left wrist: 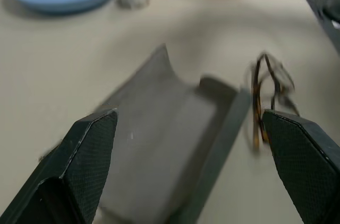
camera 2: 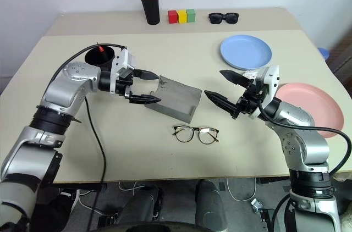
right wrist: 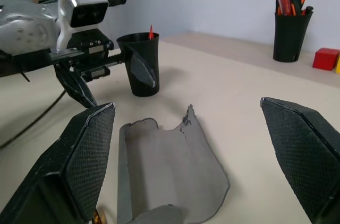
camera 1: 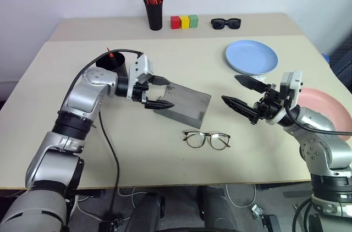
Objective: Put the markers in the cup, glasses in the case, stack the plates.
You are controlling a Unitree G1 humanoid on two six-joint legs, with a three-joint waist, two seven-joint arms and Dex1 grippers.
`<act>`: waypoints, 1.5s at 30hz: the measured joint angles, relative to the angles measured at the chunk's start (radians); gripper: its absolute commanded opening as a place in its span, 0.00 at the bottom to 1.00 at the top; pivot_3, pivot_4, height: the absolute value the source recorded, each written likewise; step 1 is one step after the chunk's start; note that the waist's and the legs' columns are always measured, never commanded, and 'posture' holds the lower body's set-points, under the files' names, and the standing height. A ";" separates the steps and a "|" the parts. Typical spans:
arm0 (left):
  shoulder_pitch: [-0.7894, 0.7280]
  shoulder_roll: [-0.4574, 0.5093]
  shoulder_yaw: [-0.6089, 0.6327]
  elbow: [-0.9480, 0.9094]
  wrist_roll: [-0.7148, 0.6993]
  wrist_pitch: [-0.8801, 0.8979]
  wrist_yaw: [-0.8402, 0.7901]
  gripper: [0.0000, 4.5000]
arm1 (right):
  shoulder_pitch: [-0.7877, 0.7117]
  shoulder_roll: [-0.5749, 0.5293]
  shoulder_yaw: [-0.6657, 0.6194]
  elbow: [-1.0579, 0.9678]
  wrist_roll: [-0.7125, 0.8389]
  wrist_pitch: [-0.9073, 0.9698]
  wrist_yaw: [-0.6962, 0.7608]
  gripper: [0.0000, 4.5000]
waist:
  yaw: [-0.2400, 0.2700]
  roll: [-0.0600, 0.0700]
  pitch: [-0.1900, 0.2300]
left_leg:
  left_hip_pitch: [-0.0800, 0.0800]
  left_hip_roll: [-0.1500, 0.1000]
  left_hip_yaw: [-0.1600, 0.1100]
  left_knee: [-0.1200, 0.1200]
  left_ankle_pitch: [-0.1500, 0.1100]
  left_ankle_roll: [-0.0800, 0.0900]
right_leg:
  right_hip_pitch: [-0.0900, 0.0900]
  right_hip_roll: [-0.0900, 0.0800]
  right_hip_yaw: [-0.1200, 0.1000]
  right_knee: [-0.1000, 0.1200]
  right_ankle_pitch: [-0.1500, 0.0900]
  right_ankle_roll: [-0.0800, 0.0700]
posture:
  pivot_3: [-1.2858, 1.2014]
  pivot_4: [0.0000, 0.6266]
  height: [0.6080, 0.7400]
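Beige worktop [camera 1: 132, 149] carries the open grey case [camera 1: 184, 104] at centre, lid up to receive the wire-rimmed glasses [camera 1: 207, 139] lying just at its 6 o'clock. Left tool [camera 1: 158, 92] hangs wide open at the case's 9 o'clock end, likely to steady it, while the right tool [camera 1: 240, 92] waits empty and spread at 3 o'clock.

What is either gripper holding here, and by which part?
Nothing: the left gripper stands open beside the open case, and the right gripper is open in mid-air.

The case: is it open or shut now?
Open. The case lies with its lid folded back, its hollow grey inside bare; the glasses lie on the table beside it.
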 measured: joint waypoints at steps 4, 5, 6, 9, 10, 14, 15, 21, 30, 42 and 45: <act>-0.002 -0.081 -0.076 0.179 0.112 -0.175 -0.057 0.99 | 0.019 -0.001 -0.001 -0.030 0.000 -0.008 -0.007 1.00 | 0.004 -0.001 0.000 | -0.002 0.000 -0.001 0.000 0.000 0.000 | 0.000 0.000 0.000 -0.001 0.000 0.000 | 0.52 0.24 1.00; -0.003 -0.111 -0.080 0.213 0.124 -0.197 -0.063 0.99 | 0.033 -0.007 -0.001 -0.036 -0.002 -0.010 -0.002 1.00 | 0.005 -0.001 0.001 | -0.002 0.000 -0.001 0.001 0.000 0.001 | 0.000 0.000 -0.001 -0.001 0.000 0.000 | 0.52 0.24 1.00; -0.006 -0.134 -0.081 0.238 0.133 -0.222 -0.065 0.99 | 0.053 -0.021 -0.001 -0.039 -0.007 -0.013 0.008 1.00 | 0.005 -0.001 0.001 | -0.002 -0.001 -0.001 0.001 0.000 0.001 | 0.000 -0.001 -0.001 -0.001 0.000 0.000 | 0.52 0.24 1.00; -0.017 -0.157 -0.086 0.281 0.170 -0.285 -0.070 0.99 | 0.114 -0.073 -0.009 -0.039 -0.026 -0.019 0.046 1.00 | 0.002 -0.001 0.001 | -0.002 -0.001 -0.001 0.001 -0.001 0.002 | 0.000 -0.001 -0.001 -0.001 0.000 0.000 | 0.52 0.24 1.00; -0.031 -0.170 -0.085 0.311 0.186 -0.305 -0.067 0.99 | 0.137 -0.090 -0.027 -0.038 -0.027 -0.021 0.059 1.00 | 0.000 -0.001 0.001 | -0.002 -0.001 0.000 0.001 -0.001 0.002 | 0.000 -0.001 0.000 -0.001 0.000 0.001 | 0.52 0.24 1.00; -0.067 -0.200 -0.081 0.369 0.214 -0.349 -0.065 0.58 | 0.163 -0.109 -0.048 -0.044 -0.033 -0.032 0.074 1.00 | -0.003 -0.002 0.001 | 0.000 0.000 0.001 0.001 -0.001 0.002 | 0.000 -0.001 0.000 0.000 0.000 0.001 | 0.52 0.24 1.00; -0.070 -0.200 -0.080 0.381 0.217 -0.356 -0.068 0.49 | 0.165 -0.108 -0.046 -0.045 -0.034 -0.032 0.073 1.00 | -0.004 -0.002 0.001 | 0.000 0.000 0.001 0.001 -0.001 0.002 | 0.000 -0.001 0.000 0.000 0.000 0.001 | 0.52 0.24 1.00; -0.076 -0.195 -0.074 0.397 0.238 -0.364 -0.090 0.01 | 0.148 -0.097 -0.038 -0.047 -0.040 -0.033 0.057 1.00 | 0.000 -0.002 0.001 | 0.000 0.000 0.001 0.001 -0.001 0.002 | 0.000 -0.001 0.000 0.000 0.000 0.001 | 0.52 0.24 1.00; -0.003 -0.144 -0.040 0.215 0.215 -0.158 -0.116 0.01 | 0.132 -0.095 -0.031 -0.047 -0.046 -0.035 0.058 1.00 | -0.004 -0.001 0.001 | 0.000 0.000 0.001 0.001 -0.001 0.002 | 0.000 -0.001 0.000 0.001 0.000 0.001 | 0.52 0.24 1.00; 0.194 0.025 -0.044 -0.227 0.215 0.074 -0.062 0.01 | 0.135 -0.096 -0.009 -0.046 -0.061 -0.040 0.091 1.00 | 0.002 -0.001 0.001 | 0.000 0.000 0.000 0.001 -0.001 0.002 | 0.000 -0.001 0.000 0.001 0.000 0.001 | 0.52 0.24 1.00; 0.195 0.010 -0.046 -0.239 0.218 0.081 -0.025 0.13 | 0.136 -0.098 0.000 -0.046 -0.069 -0.043 0.105 1.00 | 0.001 -0.001 0.001 | 0.000 0.000 0.000 0.001 -0.001 0.002 | 0.000 -0.001 0.000 0.001 0.000 0.001 | 0.52 0.24 1.00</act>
